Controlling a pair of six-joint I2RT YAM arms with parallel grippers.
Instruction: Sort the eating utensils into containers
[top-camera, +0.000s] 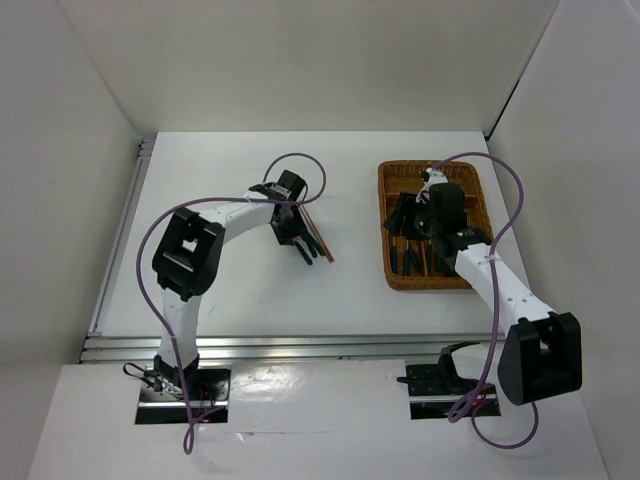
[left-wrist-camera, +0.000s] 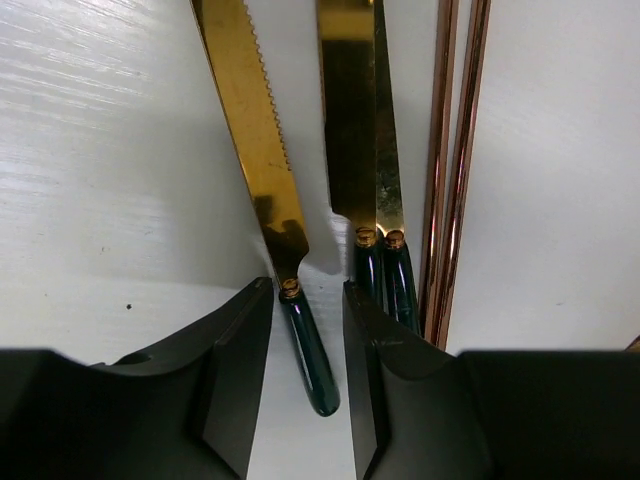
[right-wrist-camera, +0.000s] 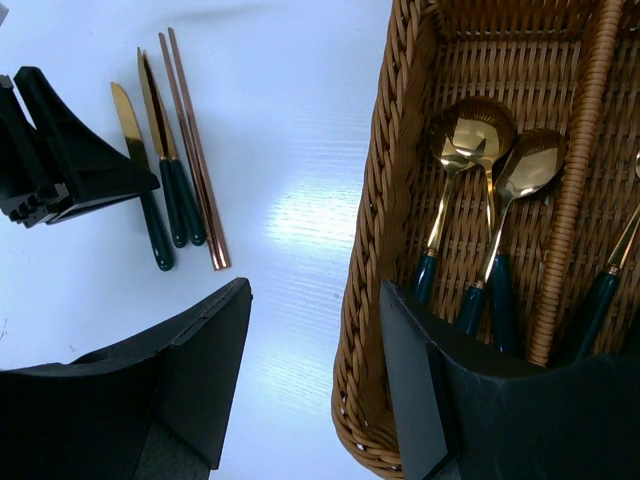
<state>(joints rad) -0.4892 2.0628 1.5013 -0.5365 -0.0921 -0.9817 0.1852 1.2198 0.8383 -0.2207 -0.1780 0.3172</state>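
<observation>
In the left wrist view my left gripper (left-wrist-camera: 308, 385) is open and straddles the dark green handle of a gold serrated knife (left-wrist-camera: 262, 150) lying on the white table. Two more gold knives (left-wrist-camera: 350, 120) lie close on its right, and two brown chopsticks (left-wrist-camera: 455, 150) beyond them. In the top view the left gripper (top-camera: 305, 250) covers the knives, with the chopsticks (top-camera: 318, 238) beside it. My right gripper (right-wrist-camera: 315, 370) is open and empty over the left wall of the wicker tray (right-wrist-camera: 385, 180). Three spoons (right-wrist-camera: 480, 130) lie in its left compartment.
A woven divider (right-wrist-camera: 575, 170) separates the spoons from another green-handled piece (right-wrist-camera: 600, 300). The tray (top-camera: 430, 284) sits at the table's right, with the right gripper (top-camera: 408, 220) above it. White walls enclose the table. A rail (top-camera: 300, 345) runs along the near edge.
</observation>
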